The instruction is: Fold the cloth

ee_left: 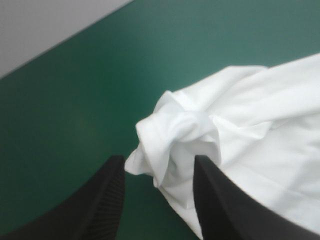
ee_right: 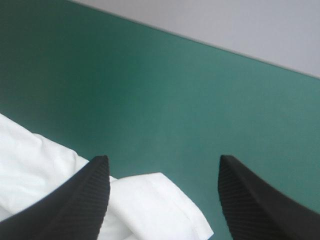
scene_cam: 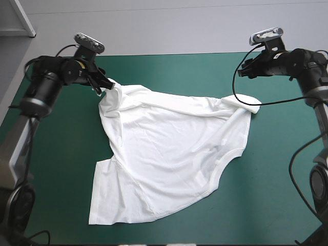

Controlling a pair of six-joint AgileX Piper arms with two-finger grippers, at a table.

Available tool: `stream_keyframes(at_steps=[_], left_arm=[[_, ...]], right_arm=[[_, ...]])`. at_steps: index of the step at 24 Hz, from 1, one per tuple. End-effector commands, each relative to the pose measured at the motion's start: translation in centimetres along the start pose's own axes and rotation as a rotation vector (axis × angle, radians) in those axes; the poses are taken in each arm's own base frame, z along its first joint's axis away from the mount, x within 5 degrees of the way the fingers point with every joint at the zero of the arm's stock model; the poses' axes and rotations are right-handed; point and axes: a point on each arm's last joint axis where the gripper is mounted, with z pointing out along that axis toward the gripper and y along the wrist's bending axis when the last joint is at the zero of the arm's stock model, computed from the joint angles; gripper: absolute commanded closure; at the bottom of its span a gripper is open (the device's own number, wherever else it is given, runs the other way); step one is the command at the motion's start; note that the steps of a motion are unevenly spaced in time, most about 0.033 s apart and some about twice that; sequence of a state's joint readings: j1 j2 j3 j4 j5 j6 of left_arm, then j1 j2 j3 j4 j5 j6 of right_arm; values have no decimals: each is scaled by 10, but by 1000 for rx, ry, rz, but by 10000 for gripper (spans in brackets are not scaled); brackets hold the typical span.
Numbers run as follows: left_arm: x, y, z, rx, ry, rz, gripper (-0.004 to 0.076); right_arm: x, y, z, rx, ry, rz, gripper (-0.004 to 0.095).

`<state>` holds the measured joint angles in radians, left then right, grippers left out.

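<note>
Far-left on the table, the left gripper (ee_left: 159,159): the high view hides its gap, but its wrist view shows the fingers parted, a bunched corner of the T-shirt (scene_cam: 169,154) loose between them. The T-shirt spreads rumpled over the middle of the teal-green cover (scene_cam: 61,154) toward the near edge. Far-right, the right gripper (ee_right: 164,159) stands partly open, with a folded white corner below it, unclamped.

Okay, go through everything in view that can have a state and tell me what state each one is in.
T-shirt: unfolded, spread mostly flat on the table, its two far corners bunched.
Left end effector: open, a bunched shirt corner between its jaws.
Right end effector: open, the other shirt corner lying loose below its jaws.
</note>
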<state>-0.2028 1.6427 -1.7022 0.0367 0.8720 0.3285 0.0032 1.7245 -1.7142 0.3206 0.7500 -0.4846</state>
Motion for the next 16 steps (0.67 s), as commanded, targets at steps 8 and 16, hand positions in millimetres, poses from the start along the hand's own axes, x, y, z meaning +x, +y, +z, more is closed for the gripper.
stream_keyframes(at_steps=[8, 16], left_arm=[[73, -73, -157, 405, -39, 30, 391], [150, -134, -155, 650, 157, 141, 391]], right_arm=[[-21, 40, -160, -95, -111, 20, 346], [-15, 49, -186, -113, -96, 16, 386]])
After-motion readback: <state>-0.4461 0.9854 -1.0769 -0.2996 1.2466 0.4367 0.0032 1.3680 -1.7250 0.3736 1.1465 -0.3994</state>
